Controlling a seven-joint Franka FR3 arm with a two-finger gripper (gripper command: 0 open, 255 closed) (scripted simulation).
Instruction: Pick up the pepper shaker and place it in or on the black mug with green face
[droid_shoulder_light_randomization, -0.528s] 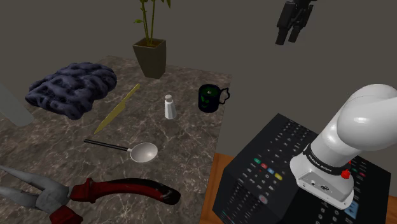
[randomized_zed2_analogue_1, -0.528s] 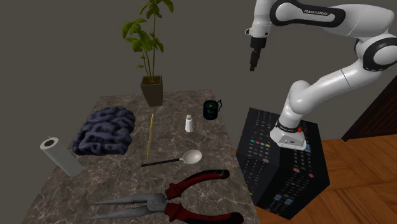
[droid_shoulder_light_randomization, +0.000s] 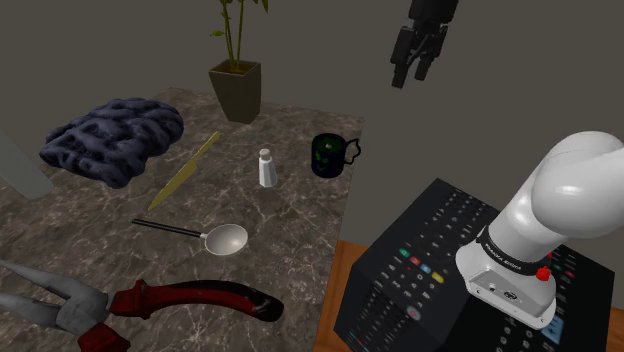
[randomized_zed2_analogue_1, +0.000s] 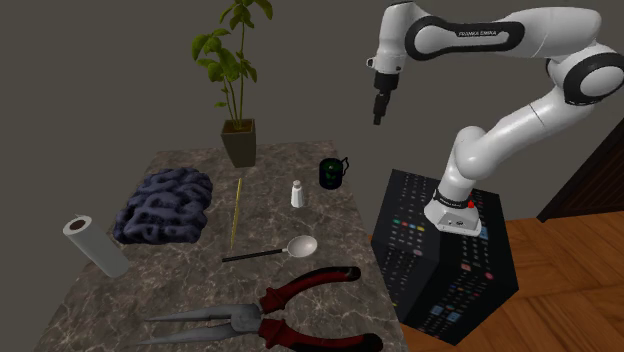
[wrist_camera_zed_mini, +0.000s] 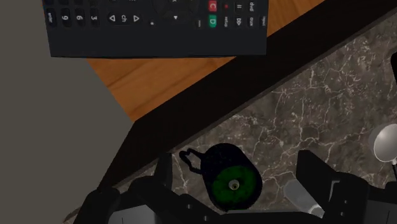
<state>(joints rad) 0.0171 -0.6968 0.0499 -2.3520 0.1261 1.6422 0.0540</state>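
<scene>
Since the earlier frame the hand (droid_shoulder_light_randomization: 408, 78) has swung toward the shoulder view's left and a little lower. Its fingers are apart and empty, high above the mug (droid_shoulder_light_randomization: 328, 155). The pepper shaker (droid_shoulder_light_randomization: 266, 167) stands upright on the surface (droid_shoulder_light_randomization: 300, 240), near the mug.

Shoulder view: you find the pepper shaker (droid_shoulder_light_randomization: 266, 167) upright on the surface (droid_shoulder_light_randomization: 300, 225), just left of the mug (droid_shoulder_light_randomization: 328, 155) and apart from it. Behind them, at the far edge, stands the potted plant (droid_shoulder_light_randomization: 236, 88). Left of the pepper shaker lies the knife (droid_shoulder_light_randomization: 185, 172), and beyond it the cloth (droid_shoulder_light_randomization: 112, 138). In front of the pepper shaker you meet the spoon (droid_shoulder_light_randomization: 212, 237), then the pliers (droid_shoulder_light_randomization: 160, 298) nearest the camera. The stand (droid_shoulder_light_randomization: 430, 270) sits off the surface at lower right. The claw (droid_shoulder_light_randomization: 410, 76) hangs well above the mug. Second exterior view: a paper roll (randomized_zed2_analogue_1: 95, 245) sits near the surface's left edge, before the cloth.
</scene>
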